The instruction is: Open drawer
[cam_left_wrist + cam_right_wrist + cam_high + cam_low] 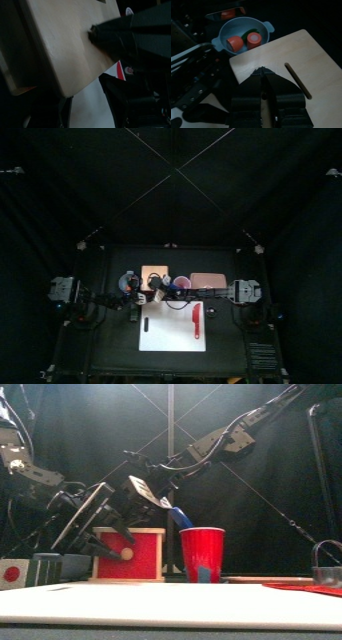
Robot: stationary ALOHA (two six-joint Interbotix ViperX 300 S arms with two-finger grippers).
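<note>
- My left gripper (93, 104) is released, its jaws spread wide with nothing between them. In the left wrist view it sits close against the pale side of the wooden box (155, 270).
- The wooden box stands toward the back of the table (107, 353), left of the middle, just beyond the white sheet (174, 333).
- In the front view I see the drawer (130, 556) as the red face with a round tan knob, set inside the box's wooden frame. I cannot tell whether it has slid out at all.
- My right gripper (262, 74) looks clenched, its two jaws pressed together to a point. The tips are right at the box's wooden surface, and I cannot make out anything pinched between them.
- A red cup (201, 554) stands just beside the box on its right, with something blue sticking out of it.
- The pinkish-grey block (205, 280) lies to the right of the box in the top view.
- A grey pot (243, 34) holds two orange-red pieces and a green one; it stands apart from the box.
- On the white sheet lies a red utensil (197, 318), well apart from the dark handle slot in it.
</note>
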